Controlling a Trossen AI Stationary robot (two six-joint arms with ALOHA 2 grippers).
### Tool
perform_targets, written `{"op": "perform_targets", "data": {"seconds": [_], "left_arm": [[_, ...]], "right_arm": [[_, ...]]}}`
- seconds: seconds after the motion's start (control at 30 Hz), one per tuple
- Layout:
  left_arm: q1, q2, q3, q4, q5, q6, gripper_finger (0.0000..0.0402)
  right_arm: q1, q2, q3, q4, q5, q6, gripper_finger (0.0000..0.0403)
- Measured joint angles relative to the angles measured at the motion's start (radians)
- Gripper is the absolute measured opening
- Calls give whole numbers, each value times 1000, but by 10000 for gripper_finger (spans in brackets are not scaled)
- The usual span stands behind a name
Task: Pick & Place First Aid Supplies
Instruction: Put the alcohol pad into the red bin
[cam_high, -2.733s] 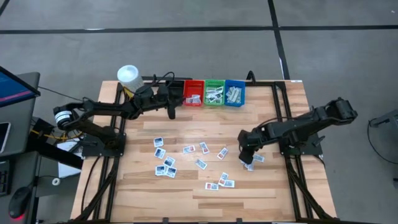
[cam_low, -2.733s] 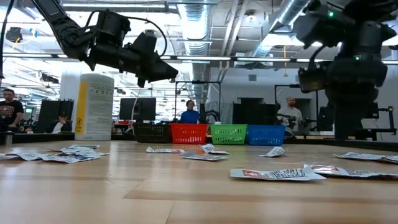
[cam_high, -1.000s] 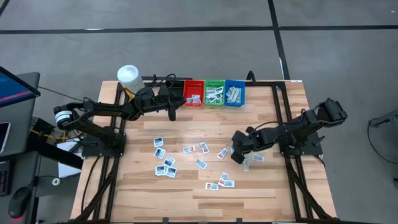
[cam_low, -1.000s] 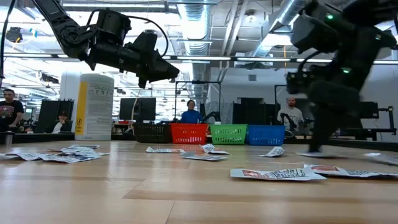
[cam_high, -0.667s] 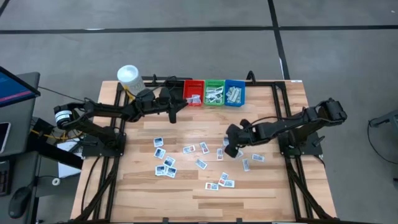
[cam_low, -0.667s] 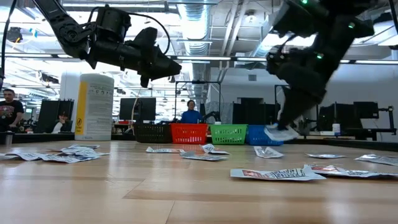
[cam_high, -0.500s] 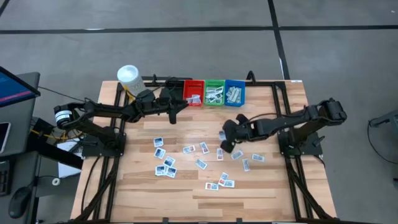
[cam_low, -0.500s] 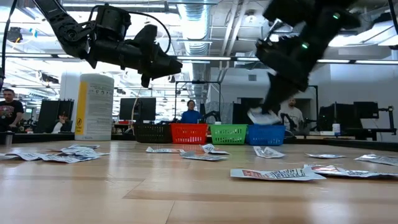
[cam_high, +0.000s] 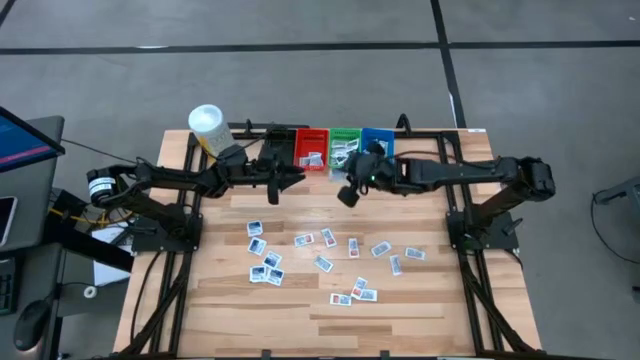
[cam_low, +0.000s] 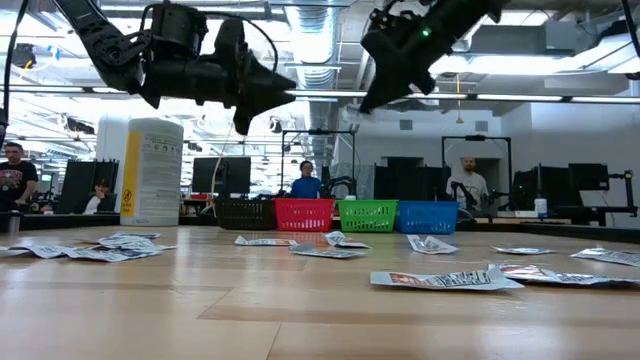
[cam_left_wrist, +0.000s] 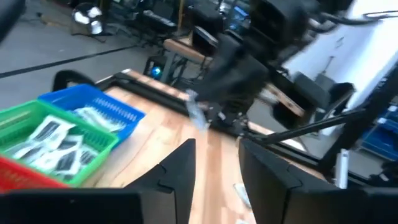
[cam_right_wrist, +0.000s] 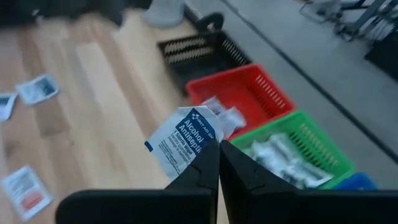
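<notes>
Wooden tabletop (cam_high: 300, 300), packets (cam_high: 265, 262) scattered flat across its middle

Row of bins at far edge: black bin (cam_right_wrist: 202, 53), red bin (cam_high: 311, 148), green bin (cam_high: 345, 142), blue bin (cam_high: 378, 143); packets lying in red, green and blue

White bottle (cam_high: 206, 124) with a yellow strip on its label upright at far left corner

Left pincer (cam_high: 292, 178) raised above tabletop just before black and red bins, fingers (cam_left_wrist: 180, 163) parted, nothing between them

Right pincer (cam_high: 346, 192) raised just before green bin, fingers pressed together on alcohol packet (cam_right_wrist: 185, 140), packet lifted clear of tabletop, red and green bins beyond it
</notes>
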Motion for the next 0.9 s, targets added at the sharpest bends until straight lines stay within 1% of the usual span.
{"op": "perform_targets", "data": {"seconds": [0.1, 0.23, 0.47, 0.63, 0.9], "left_arm": [[-14, 0, 25, 2, 1, -4, 138], [-25, 0, 60, 2, -17, -4, 146], [-25, 0, 79, -13, -81, -21, 145], [-29, 0, 79, -13, -82, -51, 144], [-55, 0, 82, -12, -82, -56, 145]], "right_arm": [[-29, 0, 35, 4, -1, -36, 0], [-39, 0, 54, 58, -4, -83, 0], [-23, 0, 80, 114, -6, -135, 0], [-8, 0, 85, 168, -7, -166, 0], [-5, 2, 85, 205, -30, -166, 0]]}}
